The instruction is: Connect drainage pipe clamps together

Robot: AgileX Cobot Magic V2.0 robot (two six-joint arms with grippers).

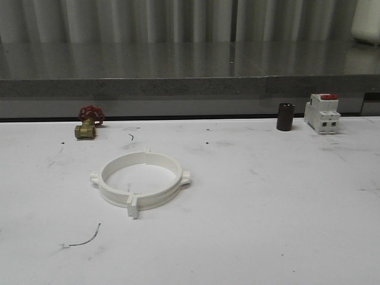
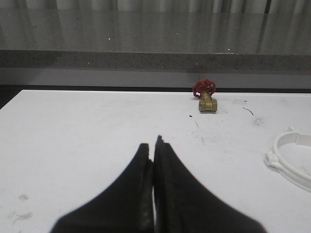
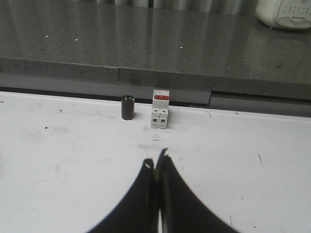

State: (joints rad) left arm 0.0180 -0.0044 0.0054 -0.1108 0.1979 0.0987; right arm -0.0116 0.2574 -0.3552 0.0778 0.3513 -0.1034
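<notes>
The left gripper is clenched on nothing, its 2 black fingers pressed together tip to tip above the bare white table. Ahead of it, near the table's far edge, a brass valve with a red handwheel sits on the surface. Off to that gripper's side, well apart from the fingers, part of the white clamps lies flat on the table with 1 tab showing.

The right gripper is likewise clenched and empty, fingers touching above the table. Beyond it stand a black cylinder and, just beside it, a white breaker with a red top, both near the far edge.

In the front view the 2 clamps lie joined as 1 ring on the table, left of centre, with tabs sticking out at the left, right, near and far sides. The valve sits behind the ring toward the left; the cylinder and breaker stand at the far right, well apart from the ring. A grey counter runs behind the table.
</notes>
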